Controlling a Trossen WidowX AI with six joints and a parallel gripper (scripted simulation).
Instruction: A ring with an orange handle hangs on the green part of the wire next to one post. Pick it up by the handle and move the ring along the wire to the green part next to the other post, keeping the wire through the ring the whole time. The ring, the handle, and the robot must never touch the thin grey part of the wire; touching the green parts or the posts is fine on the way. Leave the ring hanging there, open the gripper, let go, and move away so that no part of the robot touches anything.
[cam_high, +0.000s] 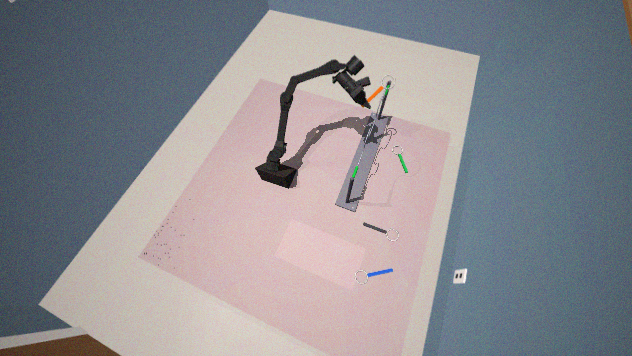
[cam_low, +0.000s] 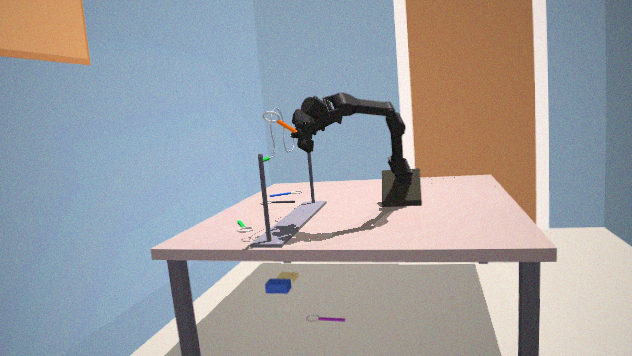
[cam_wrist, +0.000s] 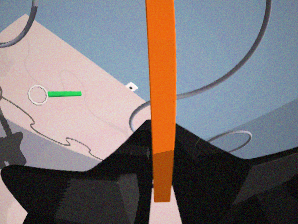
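My gripper (cam_high: 366, 105) (cam_low: 298, 134) (cam_wrist: 157, 126) is shut on the orange handle (cam_high: 374, 96) (cam_low: 286, 126) (cam_wrist: 162, 75). The ring (cam_high: 395, 82) (cam_low: 271, 121) is raised well above the front post of the exterior view, around or against the upper part of the thin grey wire (cam_low: 272, 140) (cam_wrist: 260, 45); contact cannot be told. The ring is out of the wrist view. One green part (cam_high: 387, 90) (cam_low: 266, 159) joins the post (cam_high: 382, 106) (cam_low: 264, 200) below the ring. The other green part (cam_high: 355, 172) is by the other post (cam_high: 350, 190) (cam_low: 311, 175); my gripper hides it in the exterior view.
The posts stand on a grey base plate (cam_high: 367, 160) (cam_low: 297, 217). Loose ringed sticks lie beyond it: green (cam_high: 403, 163) (cam_low: 241, 223) (cam_wrist: 65, 94), black (cam_high: 375, 228) (cam_low: 285, 202) and blue (cam_high: 381, 272) (cam_low: 280, 194). The wire's loops hang close to my fingers in the exterior view.
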